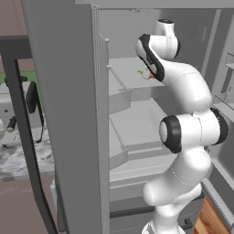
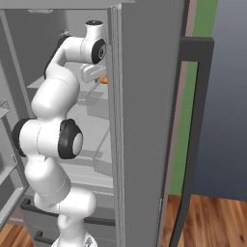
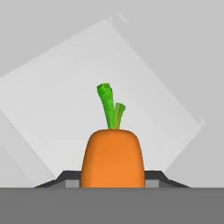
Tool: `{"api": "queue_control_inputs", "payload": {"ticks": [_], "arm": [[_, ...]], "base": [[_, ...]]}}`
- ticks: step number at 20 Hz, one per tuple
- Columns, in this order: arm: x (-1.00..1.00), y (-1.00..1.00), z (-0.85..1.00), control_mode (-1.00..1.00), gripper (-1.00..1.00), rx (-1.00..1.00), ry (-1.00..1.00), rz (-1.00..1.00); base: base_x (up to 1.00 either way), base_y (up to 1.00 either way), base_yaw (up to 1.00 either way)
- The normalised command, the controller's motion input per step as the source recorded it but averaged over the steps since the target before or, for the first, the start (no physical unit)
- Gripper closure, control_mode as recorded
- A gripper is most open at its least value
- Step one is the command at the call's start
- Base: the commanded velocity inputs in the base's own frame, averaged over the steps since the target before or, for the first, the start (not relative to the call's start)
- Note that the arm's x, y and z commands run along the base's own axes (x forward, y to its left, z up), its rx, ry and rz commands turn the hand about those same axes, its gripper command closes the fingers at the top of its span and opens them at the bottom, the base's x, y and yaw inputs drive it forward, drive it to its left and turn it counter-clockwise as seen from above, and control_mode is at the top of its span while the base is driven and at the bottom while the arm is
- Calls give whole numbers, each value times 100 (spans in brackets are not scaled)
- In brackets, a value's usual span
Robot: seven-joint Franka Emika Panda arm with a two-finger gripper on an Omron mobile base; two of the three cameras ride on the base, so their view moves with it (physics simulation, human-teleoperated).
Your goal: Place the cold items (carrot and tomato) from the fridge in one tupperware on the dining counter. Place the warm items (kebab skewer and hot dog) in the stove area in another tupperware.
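- In the hand view the gripper [image 3: 112, 183] sits low in the picture, its two dark tips showing just left and right of the carrot [image 3: 113, 158].
- The carrot stands between those tips, orange body nearest the camera, green stalks pointing away from the hand.
- Both tips lie right against the carrot's flanks, so the jaws look closed on it; whether it is lifted clear of the surface I cannot tell.
- Behind the carrot lies a pale shelf [image 3: 100, 87], seen as a tilted light panel.
- From the left base view the white arm [image 1: 183, 137] rises at lower right and reaches into the open fridge [image 1: 132, 114], its hand at an upper shelf, where a speck of orange and green shows by the wrist.
- The right base view shows the arm bent into the same compartment, with a bit of orange carrot [image 2: 102, 80] at the hand, just beside the grey door [image 2: 144, 120] edge.
- The door stands open, a dark handle [image 2: 193, 135] running down its outer side.
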Motion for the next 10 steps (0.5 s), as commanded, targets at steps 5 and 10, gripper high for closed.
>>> {"api": "queue_control_inputs", "payload": {"ticks": [5, 10], "arm": [[-46, -5, -3, -100, 100, 2, -8, 0], [-69, 0, 0, -100, 100, 1, -16, 0]], "base": [[0, 0, 0], [0, 0, 0]]}}
